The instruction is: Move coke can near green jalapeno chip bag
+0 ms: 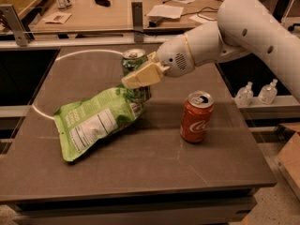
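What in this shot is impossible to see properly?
All in the camera view:
- The green soda can: its middle is hidden by the gripper, which hangs in front of it, above the upper end of the green jalapeno chip bag. Whether gripper and can touch cannot be judged.
- The robot arm: cut off by the right edge.
- The bag's label text: too small to read.
- The small bottles at right: contents unclear.
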Motion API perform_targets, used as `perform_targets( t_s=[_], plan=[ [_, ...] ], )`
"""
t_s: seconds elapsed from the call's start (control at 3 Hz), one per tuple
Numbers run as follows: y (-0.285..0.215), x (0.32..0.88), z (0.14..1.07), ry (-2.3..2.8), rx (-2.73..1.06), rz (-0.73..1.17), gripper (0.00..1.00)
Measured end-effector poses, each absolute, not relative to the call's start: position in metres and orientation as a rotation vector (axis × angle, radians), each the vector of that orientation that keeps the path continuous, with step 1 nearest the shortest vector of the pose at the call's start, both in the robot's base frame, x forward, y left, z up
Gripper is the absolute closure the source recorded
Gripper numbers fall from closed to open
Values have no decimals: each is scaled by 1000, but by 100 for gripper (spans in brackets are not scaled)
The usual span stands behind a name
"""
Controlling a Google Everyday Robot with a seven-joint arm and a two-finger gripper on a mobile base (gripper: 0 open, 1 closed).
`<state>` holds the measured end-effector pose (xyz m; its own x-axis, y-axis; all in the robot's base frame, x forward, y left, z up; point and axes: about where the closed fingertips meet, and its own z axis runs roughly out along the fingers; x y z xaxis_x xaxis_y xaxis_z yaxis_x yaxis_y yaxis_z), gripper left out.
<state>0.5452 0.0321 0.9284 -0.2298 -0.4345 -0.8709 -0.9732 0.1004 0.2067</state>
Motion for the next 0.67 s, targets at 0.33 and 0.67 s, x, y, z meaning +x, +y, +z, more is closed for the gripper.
perform_targets(
  t_s=[0.33,0.67],
  plan=[
    [30,522,929,1748,-1371,1116,100],
    [29,510,928,1711,-1335,1150,100]
  ],
)
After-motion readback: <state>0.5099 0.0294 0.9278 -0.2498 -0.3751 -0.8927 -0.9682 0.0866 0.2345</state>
